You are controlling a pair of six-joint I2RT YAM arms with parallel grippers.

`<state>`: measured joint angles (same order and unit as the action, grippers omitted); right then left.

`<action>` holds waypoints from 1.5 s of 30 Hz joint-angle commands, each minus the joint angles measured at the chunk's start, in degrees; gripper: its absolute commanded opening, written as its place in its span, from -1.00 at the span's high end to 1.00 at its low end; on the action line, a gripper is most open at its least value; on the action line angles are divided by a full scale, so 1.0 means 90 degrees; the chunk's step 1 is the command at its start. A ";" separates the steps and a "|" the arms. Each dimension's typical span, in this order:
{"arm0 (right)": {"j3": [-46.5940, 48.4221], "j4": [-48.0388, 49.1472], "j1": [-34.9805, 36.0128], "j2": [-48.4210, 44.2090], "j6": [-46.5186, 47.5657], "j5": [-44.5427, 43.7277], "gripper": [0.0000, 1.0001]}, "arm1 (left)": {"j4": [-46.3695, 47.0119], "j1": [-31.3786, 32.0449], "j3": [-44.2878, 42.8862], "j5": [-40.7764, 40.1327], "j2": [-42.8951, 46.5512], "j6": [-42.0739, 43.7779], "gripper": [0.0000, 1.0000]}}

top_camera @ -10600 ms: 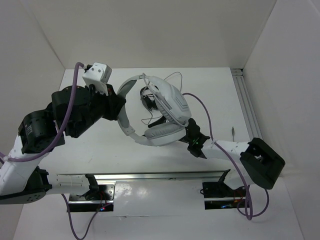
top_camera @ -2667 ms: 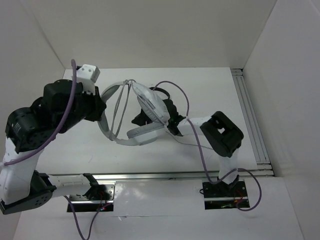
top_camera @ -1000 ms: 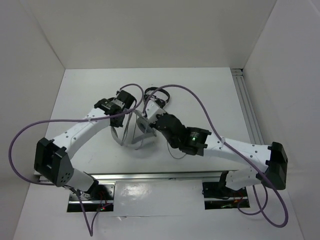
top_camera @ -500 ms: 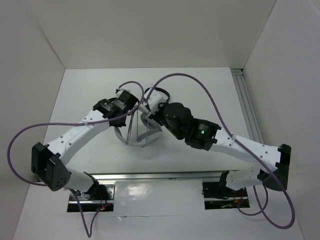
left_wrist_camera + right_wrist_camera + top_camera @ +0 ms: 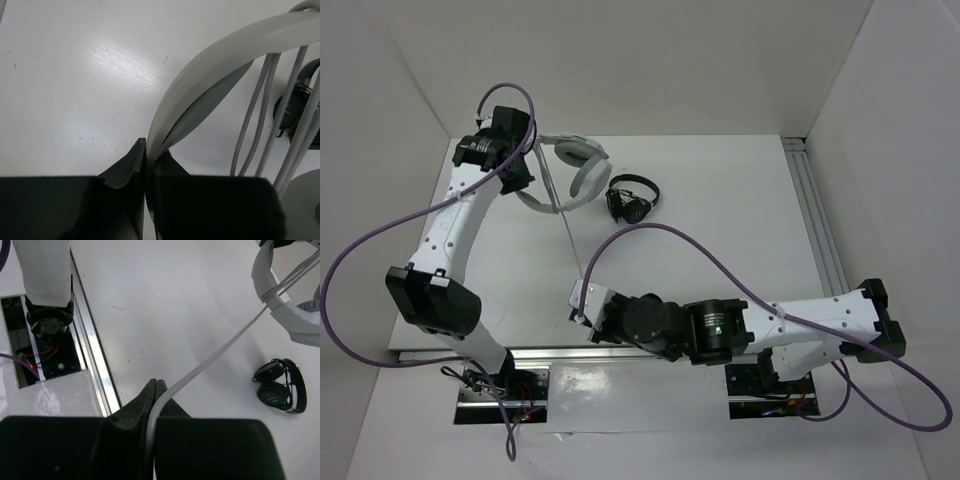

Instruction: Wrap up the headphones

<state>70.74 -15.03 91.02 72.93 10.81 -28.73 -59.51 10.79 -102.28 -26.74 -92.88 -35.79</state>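
The left arm (image 5: pixel 450 225) is reaching to the far left part of the worktop (image 5: pixel 740 220), and its jaws are gripping the headphones (image 5: pixel 572 168) there, closed tightly on the thin edge of the wide headband (image 5: pixel 200 85). I cannot tell if the headphones are resting on the worktop or hanging just above it. A few strands of the grey cable (image 5: pixel 566 232) are crossing the open space inside the headband. From there the cable is running in one straight, tight line toward the near edge. The right jaws are pinching it there, closed on it. The right arm (image 5: pixel 800 320) is held high above the near edge. The small black headphones (image 5: pixel 633 197) are lying on the worktop, just to the right of the big ones, apart from them and from the cable.
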 commanded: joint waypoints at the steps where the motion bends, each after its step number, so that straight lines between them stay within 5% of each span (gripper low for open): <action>1: 0.0225 0.0176 0.0550 0.0051 -0.0127 -0.0467 1.00 | 0.0216 -0.0173 -0.0548 0.0236 -0.0382 -0.0310 1.00; 7: 0.0743 -0.0215 0.0609 0.0324 0.0127 -0.0693 1.00 | 0.0380 -0.0290 0.0082 0.0158 -0.0404 -0.0057 1.00; 12: 0.0704 0.0077 0.0532 0.0267 0.1041 -0.1883 1.00 | 0.1083 0.0098 0.1031 0.0276 0.0124 0.0733 1.00; 19: 0.0695 0.1326 -0.1086 -0.0046 0.2966 -0.2774 1.00 | 0.1600 0.1066 0.2710 0.0100 0.1052 0.1388 1.00; 28: 0.1105 0.1631 -0.3140 0.0012 0.3184 -0.1487 1.00 | 0.1271 0.3213 0.3493 -0.0554 0.1775 0.1721 1.00; 36: 0.1445 0.1563 -0.5227 0.0295 0.2765 -0.0335 1.00 | 0.0461 0.4114 0.3348 -0.1003 0.2780 0.1526 1.00; 45: 0.2530 0.0577 -0.5386 0.1261 0.2150 0.1501 0.97 | 0.0157 0.4709 0.2859 0.0207 0.3650 0.2160 1.00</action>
<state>88.47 -12.95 44.64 82.72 34.30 -18.85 -49.98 50.81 -75.07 -31.62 -61.49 -22.22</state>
